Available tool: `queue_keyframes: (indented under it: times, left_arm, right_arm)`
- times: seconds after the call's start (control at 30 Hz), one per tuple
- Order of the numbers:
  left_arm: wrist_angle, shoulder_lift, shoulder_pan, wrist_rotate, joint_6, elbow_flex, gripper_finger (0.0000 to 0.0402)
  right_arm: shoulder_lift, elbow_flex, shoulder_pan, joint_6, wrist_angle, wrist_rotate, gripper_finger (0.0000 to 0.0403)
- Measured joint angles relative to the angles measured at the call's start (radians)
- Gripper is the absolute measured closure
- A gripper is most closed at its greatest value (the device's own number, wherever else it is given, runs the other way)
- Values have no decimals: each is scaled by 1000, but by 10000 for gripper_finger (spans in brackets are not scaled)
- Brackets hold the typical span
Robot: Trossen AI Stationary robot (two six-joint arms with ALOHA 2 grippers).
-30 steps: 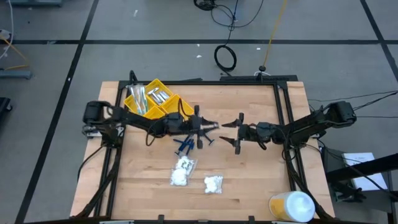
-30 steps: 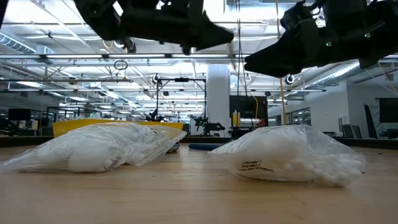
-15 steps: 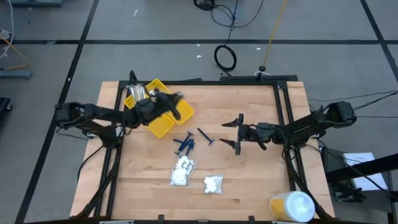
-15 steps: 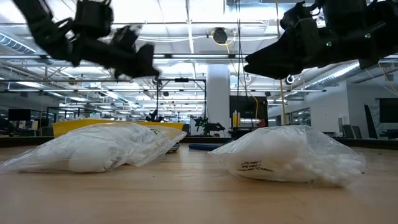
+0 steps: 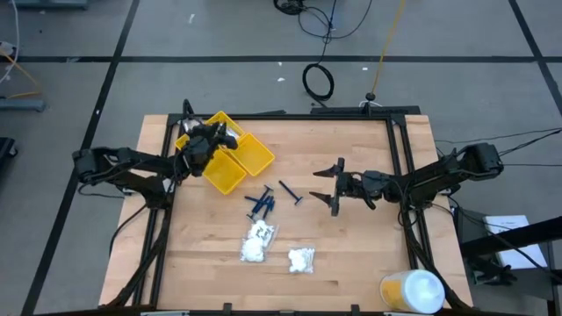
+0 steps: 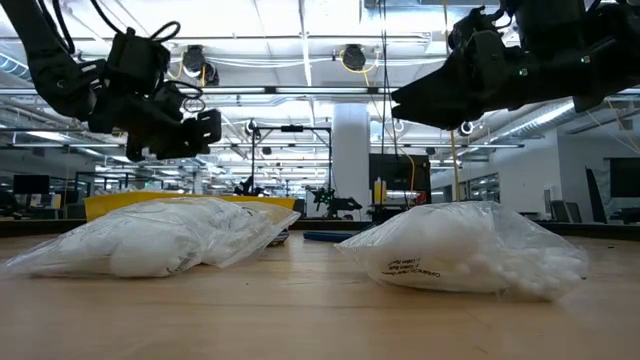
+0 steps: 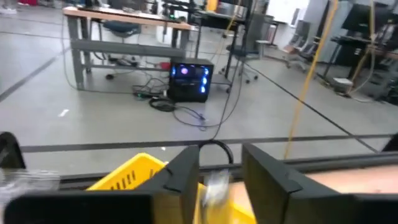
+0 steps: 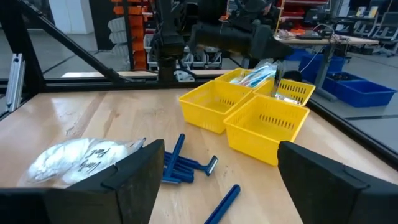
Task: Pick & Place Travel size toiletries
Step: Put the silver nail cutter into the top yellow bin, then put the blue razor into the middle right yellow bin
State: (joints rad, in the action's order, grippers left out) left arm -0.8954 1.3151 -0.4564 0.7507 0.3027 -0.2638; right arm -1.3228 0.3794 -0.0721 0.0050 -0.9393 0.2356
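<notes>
Your right gripper [image 5: 328,188] is the one placed for the next pick: it hangs above the table [image 5: 360,254] with its jaws spread wide and nothing between them, and the lone blue stick [image 5: 291,193] lies on the wood just ahead of its fingertips. That stick's long axis runs at a slant to the gripper's line of approach, so the jaws as they now stand would close across it obliquely; I judge a small wrist turn would square them to it before you go down. Just beyond that stick, farther ahead of the same gripper, sits the cluster of sticks [image 5: 260,205], several lying close together, so reach short and keep the far finger out of them. The two bags [image 5: 257,242] of white lumps lie off to one side of the gripper's path, near but clear of it, and there is bare wood around the single stick for the fingers to land. The tray [image 5: 255,158] is well ahead, past the cluster, and your left gripper [image 5: 206,143] hovers over its far compartments, so the right arm is plainly the nearer one to everything left on the table. The left gripper's fingers stand a little apart with a pale packet [image 7: 215,184] showing in the gap; whether it is pinched or dropping free I cannot tell.
</notes>
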Motion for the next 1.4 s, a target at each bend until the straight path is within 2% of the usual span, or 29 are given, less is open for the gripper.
queue_keyframes:
  times: [0.33,0.57,0.73,0.87,0.93,1.07,1.2,1.4]
  left_arm:
    - [82,0,-29,9,99,0,142]
    - [70,0,-11,7,100,0,93]
    - [59,0,-5,-61,110,0,81]
    - [55,0,-5,-127,146,0,85]
    - [55,0,-5,-155,166,0,89]
    - [53,0,-4,-183,178,0,99]
    - [53,0,1,-186,178,0,106]
    - [53,0,3,-186,182,0,108]
  right_arm:
    - [0,0,0,3,10,0,108]
    - [0,6,-4,50,32,0,108]
    - [-9,134,-22,113,348,3,108]
    - [-104,262,-32,169,541,53,109]
    - [-175,319,-34,174,560,78,109]
    - [-327,406,-34,149,600,48,109]
    - [-444,497,-33,99,733,23,109]
    - [-513,558,-11,110,856,22,109]
